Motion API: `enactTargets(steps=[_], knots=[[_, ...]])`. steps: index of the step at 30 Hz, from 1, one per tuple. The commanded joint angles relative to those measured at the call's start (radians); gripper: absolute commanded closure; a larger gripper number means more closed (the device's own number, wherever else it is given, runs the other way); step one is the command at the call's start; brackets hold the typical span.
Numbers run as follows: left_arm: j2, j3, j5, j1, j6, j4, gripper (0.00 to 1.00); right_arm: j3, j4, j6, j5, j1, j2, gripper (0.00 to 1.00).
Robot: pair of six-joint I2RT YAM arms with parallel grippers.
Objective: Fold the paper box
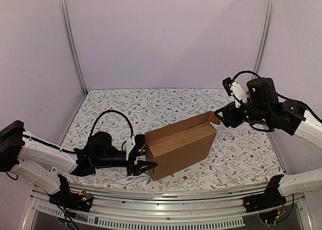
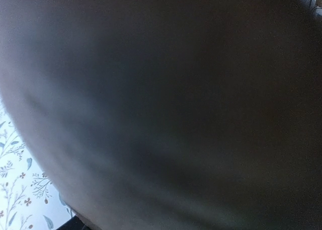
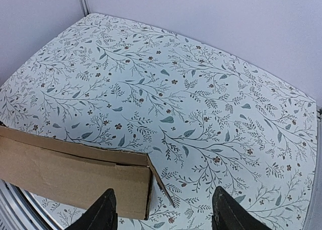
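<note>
The paper box (image 1: 178, 144) is a brown cardboard carton standing on the flowered table (image 1: 151, 104), long side slanting up to the right. My left gripper (image 1: 143, 159) is at its left end, fingers spread, one by the top corner and one low along the front face. A dark blurred surface close up fills the left wrist view. My right gripper (image 1: 221, 117) hovers open just off the box's far right end, where a flap (image 1: 214, 117) sticks out. In the right wrist view the box's end (image 3: 75, 172) lies by the left fingertip (image 3: 103, 212). The flap shows between the jaws.
Lilac walls and two metal posts (image 1: 70, 39) enclose the table at the back and sides. A metal rail (image 1: 166, 200) runs along the near edge by the arm bases. Only patterned cloth (image 3: 201, 89) lies beyond the box in the right wrist view.
</note>
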State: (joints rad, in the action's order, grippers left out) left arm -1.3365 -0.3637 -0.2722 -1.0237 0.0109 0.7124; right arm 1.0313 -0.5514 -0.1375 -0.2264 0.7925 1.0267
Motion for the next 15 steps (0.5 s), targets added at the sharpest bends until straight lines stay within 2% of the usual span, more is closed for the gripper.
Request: enactTargets(steps=[1, 4, 12, 15], knots=[[0.000, 0.003, -0.075, 0.022, -0.009, -0.121, 0.74, 0.046, -0.083, 0.023, 0.230, -0.081, 0.043, 0.38], [0.003, 0.006, -0.069, 0.026, -0.009, -0.124, 0.74, 0.057, -0.118, 0.034, 0.316, -0.125, 0.051, 0.38], [0.026, 0.006, -0.080, 0.032, -0.009, -0.152, 0.75, 0.063, -0.160, 0.067, 0.332, -0.147, 0.072, 0.40], [0.030, 0.007, -0.080, 0.035, -0.009, -0.155, 0.75, 0.075, -0.157, 0.077, 0.341, -0.148, 0.095, 0.43]])
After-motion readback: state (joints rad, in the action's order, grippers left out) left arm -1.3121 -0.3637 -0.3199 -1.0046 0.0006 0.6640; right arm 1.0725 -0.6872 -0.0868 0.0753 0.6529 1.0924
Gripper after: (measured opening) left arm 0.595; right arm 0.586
